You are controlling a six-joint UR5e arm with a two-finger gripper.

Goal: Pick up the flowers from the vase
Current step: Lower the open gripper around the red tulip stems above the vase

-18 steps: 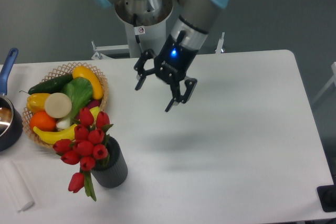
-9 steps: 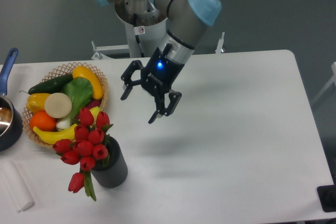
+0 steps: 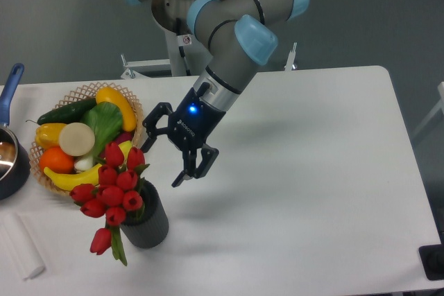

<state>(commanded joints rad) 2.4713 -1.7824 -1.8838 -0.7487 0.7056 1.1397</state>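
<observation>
The flowers [image 3: 111, 192] look light and soft (easily crushed), best pinched near the vase [image 3: 147, 218] mouth by the wide-open, empty pincer [image 3: 168, 149].

Robot gripper [image 3: 168, 153] now lower and further left | jaws spread | closer to the red flowers [image 3: 111, 186]

One fixed camera looks down from the front, high above the white rectangular table [image 3: 326, 192], facing the grey arm's base at upper centre.

Robot lab: white table [image 3: 333, 171], toy produce
</observation>
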